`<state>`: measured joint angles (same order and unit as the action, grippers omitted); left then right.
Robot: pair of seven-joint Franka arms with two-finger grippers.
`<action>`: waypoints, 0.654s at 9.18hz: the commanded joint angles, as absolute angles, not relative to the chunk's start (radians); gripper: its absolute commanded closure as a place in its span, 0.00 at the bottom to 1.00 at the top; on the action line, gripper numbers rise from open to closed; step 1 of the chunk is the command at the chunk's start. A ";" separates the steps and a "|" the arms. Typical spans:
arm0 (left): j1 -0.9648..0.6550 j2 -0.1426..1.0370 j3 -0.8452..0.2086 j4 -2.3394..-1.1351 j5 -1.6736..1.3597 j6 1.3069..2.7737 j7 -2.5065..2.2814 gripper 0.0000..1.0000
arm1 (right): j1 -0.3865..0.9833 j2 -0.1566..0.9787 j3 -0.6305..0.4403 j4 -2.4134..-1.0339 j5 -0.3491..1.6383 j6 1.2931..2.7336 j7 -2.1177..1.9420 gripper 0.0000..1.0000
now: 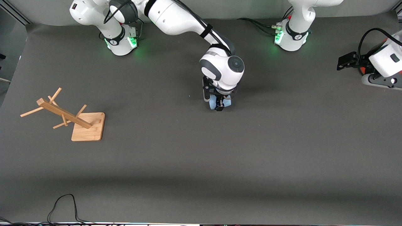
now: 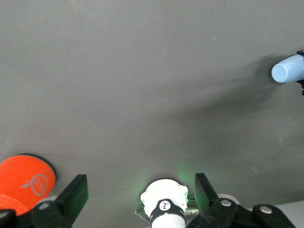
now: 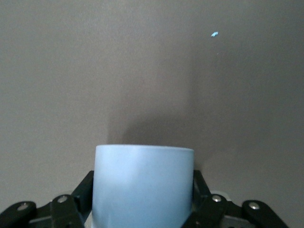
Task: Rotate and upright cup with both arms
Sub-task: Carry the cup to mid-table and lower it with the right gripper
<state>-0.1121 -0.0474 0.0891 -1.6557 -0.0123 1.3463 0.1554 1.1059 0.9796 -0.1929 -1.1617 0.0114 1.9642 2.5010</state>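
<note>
Toward the right arm's end of the table, a wooden rack (image 1: 67, 116) is seen well apart from the work, so nothing is judged to stand in the way. At mid-table the cup (image 1: 214, 102) is clamped across its body between the fingers of the right gripper (image 1: 220, 105) (its fingers flank it in the right wrist view); it is judged light, stiff and somewhat slippery, best taken across its walls near the rim. The left gripper (image 2: 137, 192) is held apart and waits above the table by its own base (image 1: 290, 37), beside an orange-red cylinder (image 2: 23, 180).

no legible text; only a white fruit-like logo on orange disc (image 2: 26, 183), unreadable.
</note>
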 commanded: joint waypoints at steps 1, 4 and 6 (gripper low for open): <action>-0.110 -0.048 0.092 -1.646 -0.023 1.339 0.173 0.00 | 1.118 1.017 -0.210 -1.111 -0.005 1.959 2.534 0.01; -0.112 -0.063 0.089 -1.641 -0.023 1.333 0.173 0.00 | 1.117 1.019 -0.210 -1.111 -0.005 1.973 2.548 0.00; -0.112 -0.067 0.089 -1.641 -0.021 1.333 0.172 0.00 | 1.117 1.017 -0.210 -1.111 -0.005 1.973 2.546 0.00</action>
